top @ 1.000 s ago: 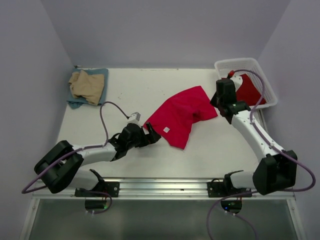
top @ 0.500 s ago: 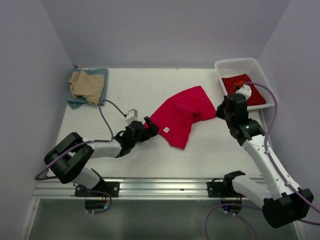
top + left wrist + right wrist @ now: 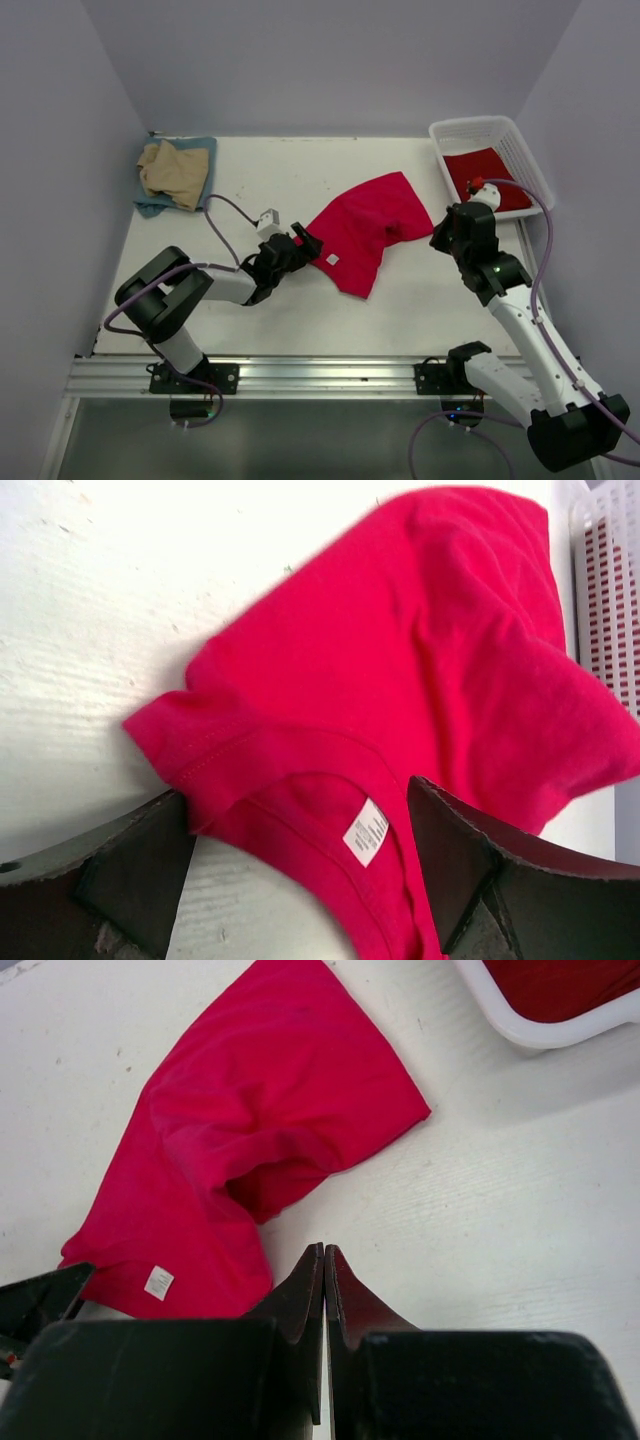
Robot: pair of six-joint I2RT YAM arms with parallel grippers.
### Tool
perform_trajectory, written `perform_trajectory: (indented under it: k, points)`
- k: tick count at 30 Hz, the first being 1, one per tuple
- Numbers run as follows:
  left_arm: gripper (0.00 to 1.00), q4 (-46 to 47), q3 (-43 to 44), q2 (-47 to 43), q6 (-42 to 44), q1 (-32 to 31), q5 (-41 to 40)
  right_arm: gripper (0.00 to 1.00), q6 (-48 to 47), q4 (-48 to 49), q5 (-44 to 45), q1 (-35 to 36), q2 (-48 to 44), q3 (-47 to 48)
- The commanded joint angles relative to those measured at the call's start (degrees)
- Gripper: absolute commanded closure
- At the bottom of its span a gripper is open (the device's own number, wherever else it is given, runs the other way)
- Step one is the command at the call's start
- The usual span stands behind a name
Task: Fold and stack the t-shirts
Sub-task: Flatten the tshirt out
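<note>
A red shirt lies crumpled and unfolded near the middle of the white surface, stretching on a slant from its near-left end up toward the far right. Its collar end, with a small white tag facing up, is the end nearest the left arm. The left hand is low at that end with its fingers spread wide. In the left wrist view one dark finger sits on each side of the collar hem, the tag lies between them, and the cloth is not yet pinched. The right hand is clenched, its two fingers pressed flat together with nothing between them. It hangs over bare surface just beside the shirt's right-hand bulge; the tips do not touch the cloth. At the far right corner stands a white lattice basket, and a second red shirt lies inside it. It is well apart from the one on the surface. At the far left corner a tan shirt rests bunched on top of a blue-grey shirt, whose edges show along the left and near sides of the pile. Both arms reach in from the near edge, the left arm stretched low along the surface, the right arm raised above it.
</note>
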Motion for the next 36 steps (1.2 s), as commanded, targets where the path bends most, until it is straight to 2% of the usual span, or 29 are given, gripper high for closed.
perform_trajectory:
  k: [1, 8, 10, 11, 13, 14, 15, 22, 25, 28, 31, 32, 35, 36]
  points:
    - [0.13, 3.2, 0.9, 2.1, 2.1, 2.2, -2.9, 1.00, -0.9, -0.2, -1.1, 0.3, -1.4, -0.9]
    - [0.37, 5.2, 2.1, 2.8, 4.5, 6.1, 0.5, 1.00, -1.0, -0.4, -1.4, 0.3, -2.4, -2.8]
    - [0.49, 5.5, 2.4, 2.6, 5.0, 6.4, 0.9, 1.00, -0.9, -0.3, -1.4, 0.3, -2.4, -3.0]
    - [0.62, 5.5, 2.5, 2.7, 5.3, 6.7, 1.1, 1.00, -0.9, -0.3, -1.5, 0.3, -2.3, -3.0]
    - [0.77, 5.7, 2.9, 2.6, 5.8, 7.1, 2.3, 1.00, -0.9, -0.3, -1.6, 0.3, -2.3, -3.1]
    - [0.97, 5.4, 3.0, 2.1, 6.3, 7.5, 2.5, 1.00, -1.0, -0.3, -1.6, 0.3, -2.2, -3.2]
    - [1.00, 4.0, 3.6, 1.7, 6.5, 7.8, 2.5, 1.00, -1.2, -0.2, -1.7, 0.3, -2.2, -3.2]
    - [1.00, -7.5, 10.9, -8.6, 17.3, 12.1, -2.3, 1.00, -1.3, 0.3, -2.5, 0.3, -1.4, -3.8]
    - [1.00, -10.9, 15.9, -11.2, 22.2, 16.3, -2.3, 1.00, -1.2, 1.0, -3.3, 0.2, -1.2, -4.0]
    - [1.00, -12.2, 22.6, -10.4, 28.0, 23.0, 1.9, 1.00, -1.0, 1.3, -4.0, 0.3, -0.9, -4.0]
    - [1.00, -14.7, 32.5, -6.2, 33.4, 26.0, 13.2, 1.00, -1.0, 1.0, -4.2, 0.3, -0.8, -3.8]
    - [1.00, -18.2, 38.1, -3.4, 34.7, 27.4, 21.7, 1.00, -1.0, 1.0, -4.2, 0.3, -0.9, -3.8]
    - [1.00, -24.4, 44.0, 0.3, 37.6, 27.1, 35.1, 1.00, -0.9, 1.0, -4.2, 0.3, -1.1, -3.5]
    - [1.00, -25.4, 43.4, -0.2, 37.7, 26.6, 36.1, 1.00, -0.9, 1.2, -4.2, 0.3, -1.1, -3.4]
